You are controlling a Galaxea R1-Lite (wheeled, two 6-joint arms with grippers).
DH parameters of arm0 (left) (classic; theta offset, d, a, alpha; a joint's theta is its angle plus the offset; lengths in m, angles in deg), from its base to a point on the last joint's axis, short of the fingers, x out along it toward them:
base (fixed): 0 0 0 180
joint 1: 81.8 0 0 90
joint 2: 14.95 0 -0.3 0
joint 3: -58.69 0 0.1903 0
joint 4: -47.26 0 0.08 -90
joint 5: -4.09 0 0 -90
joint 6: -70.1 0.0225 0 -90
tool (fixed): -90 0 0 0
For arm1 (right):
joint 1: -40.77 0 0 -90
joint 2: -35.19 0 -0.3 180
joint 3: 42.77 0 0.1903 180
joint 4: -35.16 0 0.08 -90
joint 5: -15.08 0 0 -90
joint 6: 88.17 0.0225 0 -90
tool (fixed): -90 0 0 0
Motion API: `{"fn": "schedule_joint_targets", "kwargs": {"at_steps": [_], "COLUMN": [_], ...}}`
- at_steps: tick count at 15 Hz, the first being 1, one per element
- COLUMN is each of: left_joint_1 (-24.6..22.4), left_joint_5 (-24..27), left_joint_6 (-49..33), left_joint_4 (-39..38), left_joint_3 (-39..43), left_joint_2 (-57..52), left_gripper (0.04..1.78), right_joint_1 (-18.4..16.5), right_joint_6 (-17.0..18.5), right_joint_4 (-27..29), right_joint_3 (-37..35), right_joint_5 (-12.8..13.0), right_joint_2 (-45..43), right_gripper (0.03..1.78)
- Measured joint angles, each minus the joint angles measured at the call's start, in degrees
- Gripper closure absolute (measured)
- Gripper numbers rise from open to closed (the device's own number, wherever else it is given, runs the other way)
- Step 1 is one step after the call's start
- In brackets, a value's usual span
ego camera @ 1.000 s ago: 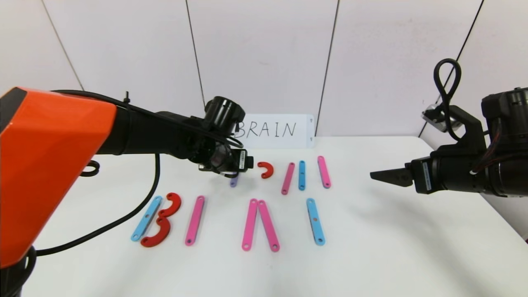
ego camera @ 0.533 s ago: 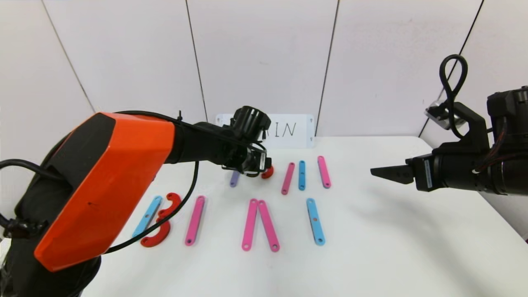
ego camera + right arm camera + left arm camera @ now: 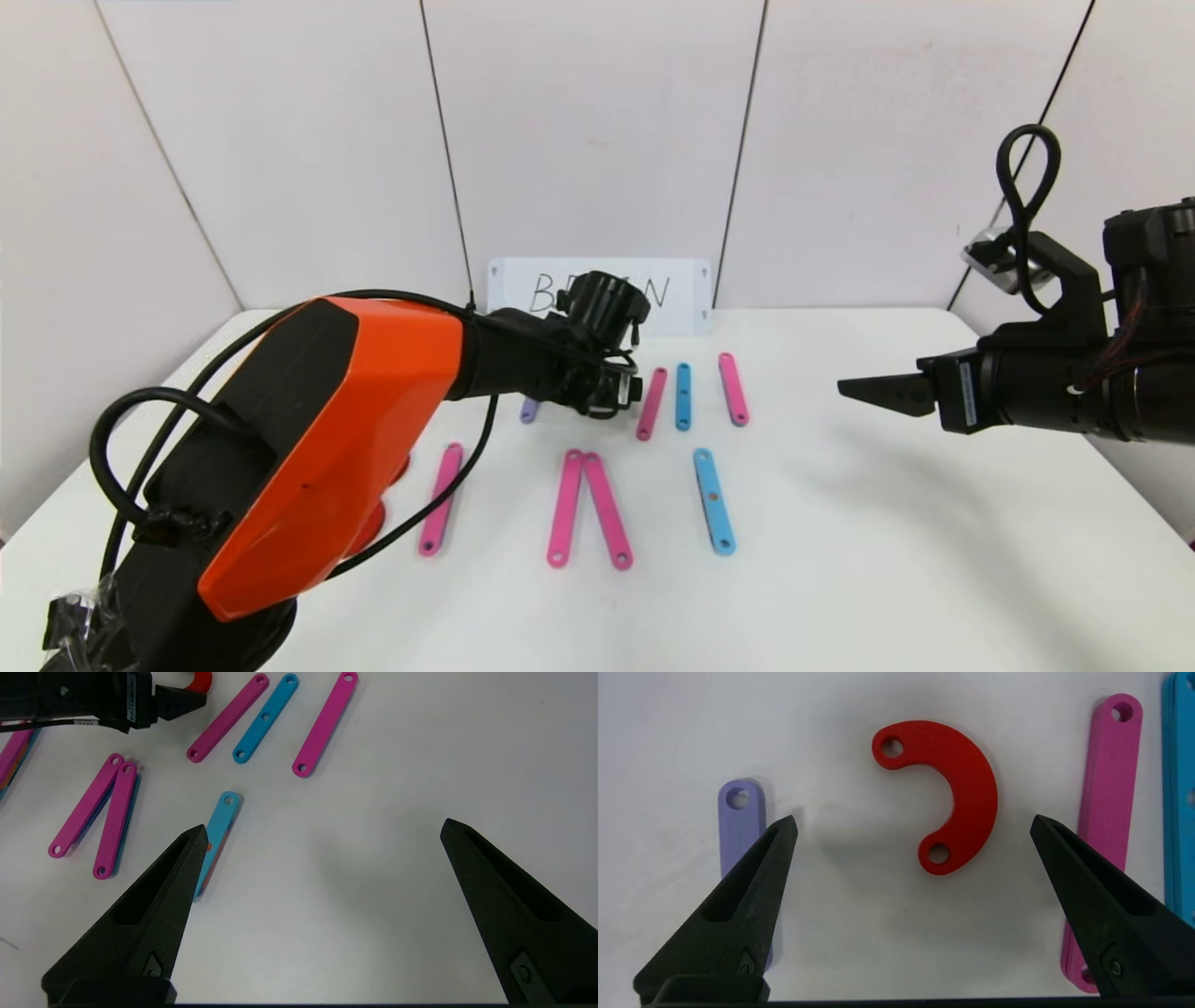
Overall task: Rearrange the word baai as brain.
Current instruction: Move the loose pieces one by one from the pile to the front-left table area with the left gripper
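The word lies as flat plastic pieces on the white table [image 3: 840, 560]. The front row shows a pink bar [image 3: 441, 499], two pink bars meeting at their tops [image 3: 567, 507] and a light-blue bar [image 3: 714, 501]. My orange left arm hides the pieces at the row's left end. My left gripper [image 3: 618, 392] hovers open over a red curved hook [image 3: 966, 788], which lies between a purple bar [image 3: 740, 812] and a pink bar [image 3: 1108, 793]. The hook lies just ahead of the fingertips [image 3: 784, 828], untouched. My right gripper [image 3: 864, 394] hangs open and empty above the table's right side.
A white card with handwritten BRAIN [image 3: 686, 294] leans on the back wall, partly hidden by the left wrist. In the back row lie a pink bar [image 3: 652, 403], a blue bar [image 3: 683, 397] and another pink bar [image 3: 733, 388]. The left arm's cable hangs over the front left.
My left arm has swung to the right, carrying its open gripper from above the purple bar to above the red hook. The right arm has barely moved.
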Motion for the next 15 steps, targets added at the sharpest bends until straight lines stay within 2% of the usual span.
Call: {"fn": "schedule_joint_targets", "kwargs": {"at_steps": [4, 7, 9, 12, 15], "left_joint_1": [0.4, 0.4, 0.4, 0.4, 0.5], "left_joint_5": [-0.5, -3.0, -3.2, -3.3, -3.2], "left_joint_6": [0.0, 0.1, 0.1, 0.2, 0.3], "left_joint_4": [-2.6, -4.4, -4.5, -4.6, -4.6], "left_joint_3": [-0.1, -0.1, -0.1, -0.1, -0.1], "left_joint_2": [1.2, 1.8, 2.2, 2.3, 2.4], "left_gripper": [0.07, 0.07, 0.12, 0.4, 0.9], "right_joint_1": [0.0, 0.0, 0.0, 0.1, 0.2], "right_joint_6": [0.0, 0.0, 0.0, -0.1, -0.1], "right_joint_4": [0.0, -0.1, -0.1, -0.1, -0.1], "right_joint_3": [0.0, -0.1, -0.3, -0.4, -0.4], "right_joint_5": [0.0, 0.0, 0.0, -0.1, -0.1], "right_joint_2": [0.0, 0.0, 0.0, 0.0, 0.0], "right_gripper": [0.07, 0.07, 0.07, 0.07, 0.07]}}
